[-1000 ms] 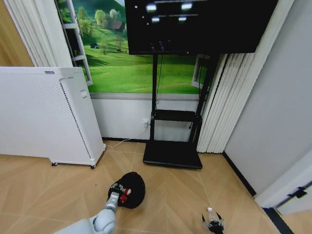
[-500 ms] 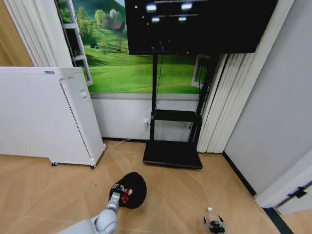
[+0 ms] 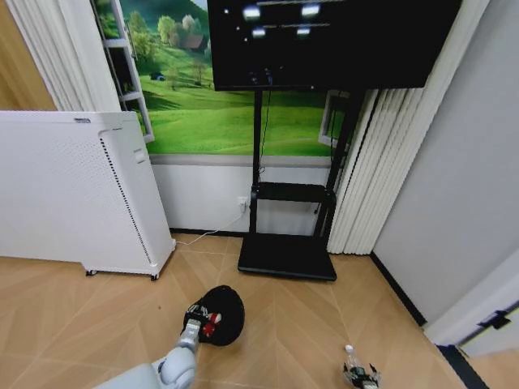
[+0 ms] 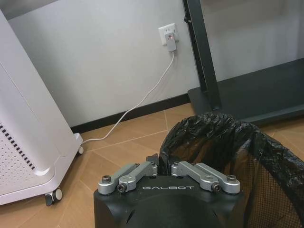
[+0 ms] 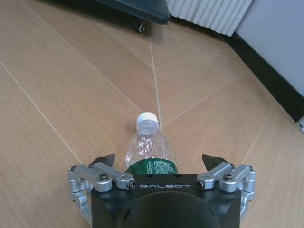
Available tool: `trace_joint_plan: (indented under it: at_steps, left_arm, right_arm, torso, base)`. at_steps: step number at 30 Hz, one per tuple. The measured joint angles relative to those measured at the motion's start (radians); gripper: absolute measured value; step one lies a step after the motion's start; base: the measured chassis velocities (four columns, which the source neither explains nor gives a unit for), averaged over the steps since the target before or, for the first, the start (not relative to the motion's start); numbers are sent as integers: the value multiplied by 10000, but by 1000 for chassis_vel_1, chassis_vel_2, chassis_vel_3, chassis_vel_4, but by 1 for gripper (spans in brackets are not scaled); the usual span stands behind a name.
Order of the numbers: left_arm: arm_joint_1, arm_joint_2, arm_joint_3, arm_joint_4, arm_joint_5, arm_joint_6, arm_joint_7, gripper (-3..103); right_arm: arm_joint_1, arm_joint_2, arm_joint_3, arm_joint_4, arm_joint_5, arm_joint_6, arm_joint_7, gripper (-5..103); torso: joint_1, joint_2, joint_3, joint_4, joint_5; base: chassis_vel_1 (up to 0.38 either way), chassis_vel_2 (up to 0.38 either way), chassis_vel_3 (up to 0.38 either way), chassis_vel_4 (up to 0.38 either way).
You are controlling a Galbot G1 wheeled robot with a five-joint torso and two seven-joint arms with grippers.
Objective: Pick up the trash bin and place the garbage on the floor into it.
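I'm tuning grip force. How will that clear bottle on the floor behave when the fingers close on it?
The bottle looks empty and thin-walled, so probably light and apt to crumple. It stands upright on smooth wood, so a nudge may tip it over. The right gripper stands open around it.

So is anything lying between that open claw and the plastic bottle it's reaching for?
Nothing visible. The right tool is open, its fingers on either side of the bottle on bare wooden floor.

Herringbone wood floor (image 3: 97,308), white perforated appliance (image 3: 69,194), black TV stand (image 3: 288,255), meadow mural (image 3: 211,113), pleated curtains (image 3: 365,178)
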Motion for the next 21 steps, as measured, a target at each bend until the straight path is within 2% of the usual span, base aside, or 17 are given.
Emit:
trace_joint_plan:
  at_steps: [5, 7, 9, 10, 11, 12, 15, 17, 18, 20, 21]
  left_arm:
    - [-3, -27, 24, -130, -52, -1, -5, 7]
    - [-14, -42, 38, -137, -61, 3, -6, 7]
    - [-61, -60, 44, -130, -75, 6, -10, 7]
    - [-61, -60, 44, -130, -75, 6, -10, 7]
    - [-68, -60, 44, -126, -81, 8, -11, 7]
    - [-30, -40, 26, -136, -88, 9, -11, 7]
    - [22, -26, 21, -184, -90, 10, -21, 7]
    - [77, 2, 3, -278, -89, 10, -27, 7]
    - [77, 2, 3, -278, -89, 10, -27, 7]
    - [131, 33, -71, -327, -79, 10, -34, 7]
    - [131, 33, -71, -327, -79, 10, -34, 7]
  right_arm:
    - [86, 21, -15, -144, 222, -328, -146, 103]
    - [110, 29, -15, -205, 223, -345, -186, 100]
    - [133, 50, -9, -299, 217, -376, -323, 90]
    - [133, 50, -9, -299, 217, -376, -323, 90]
    - [140, 67, -2, -335, 215, -380, -351, 84]
    - [195, 186, 30, -435, 226, -387, -435, 68]
    - [204, 239, 44, -464, 230, -386, -447, 62]
    - [208, 282, 63, -482, 230, -359, -467, 52]
    - [208, 282, 63, -482, 230, -359, -467, 52]
    - [173, 318, 98, -462, 240, -292, -473, 42]
    - [173, 318, 98, -462, 240, -292, -473, 42]
  torso:
    - [-1, 0, 0, 0, -1]
    - [0, 0, 0, 0, -1]
    - [0, 0, 0, 0, 0]
    - [0, 0, 0, 0, 0]
    - [0, 0, 0, -1, 0]
    - [0, 0, 0, 0, 0]
    - [-1, 0, 0, 1, -1]
    - [0, 1, -1, 0, -7]
    - [0, 1, -1, 0, -7]
    - [-1, 2, -1, 0, -9]
    - [-1, 2, -1, 0, -9]
  base:
    - [0, 0, 0, 0]
    - [0, 0, 0, 0]
    - [0, 0, 0, 0]
    - [0, 0, 0, 0]
    - [0, 0, 0, 0]
    - [0, 0, 0, 0]
    - [0, 0, 0, 0]
    - [0, 0, 0, 0]
    - [0, 0, 0, 0]
    - [0, 0, 0, 0]
    - [0, 0, 0, 0]
